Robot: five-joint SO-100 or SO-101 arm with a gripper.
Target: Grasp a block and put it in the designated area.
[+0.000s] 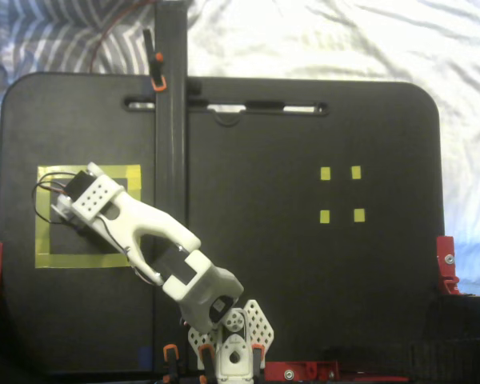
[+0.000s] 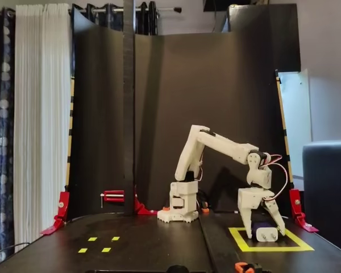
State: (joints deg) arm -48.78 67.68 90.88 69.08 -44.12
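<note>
The end effector (image 2: 263,227) is pointing down with its fingers spread apart around the block (image 2: 265,233). The block is sitting on the table inside the designated area (image 2: 271,248), near the table's front right corner in that fixed view.
</note>
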